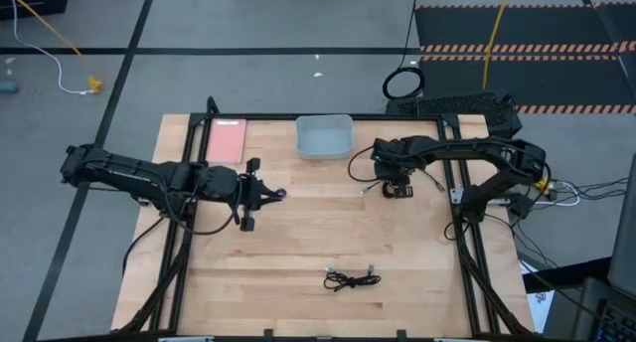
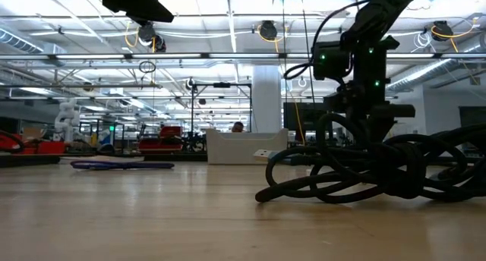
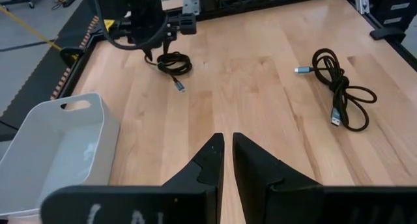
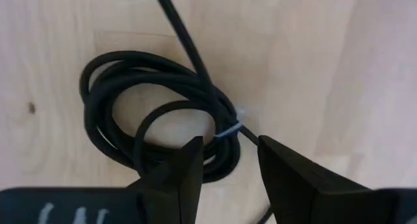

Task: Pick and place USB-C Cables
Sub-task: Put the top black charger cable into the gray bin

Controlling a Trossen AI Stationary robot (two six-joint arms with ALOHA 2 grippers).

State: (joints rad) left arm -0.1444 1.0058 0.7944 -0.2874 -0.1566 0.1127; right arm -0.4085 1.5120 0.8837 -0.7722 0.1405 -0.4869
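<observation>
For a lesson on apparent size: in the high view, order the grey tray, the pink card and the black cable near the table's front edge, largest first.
1. grey tray
2. pink card, only slightly smaller than the tray
3. black cable, clearly the smallest

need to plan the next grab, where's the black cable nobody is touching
In the high view the untouched black cable lies near the table's front edge, around the middle, apart from both grippers.

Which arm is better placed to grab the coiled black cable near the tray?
The right. Its gripper hangs directly over the coiled black cable, fingers open and straddling the coil. The left gripper sits farther off across the table with its fingers nearly together, and the white tray lies close to the right arm.
</observation>
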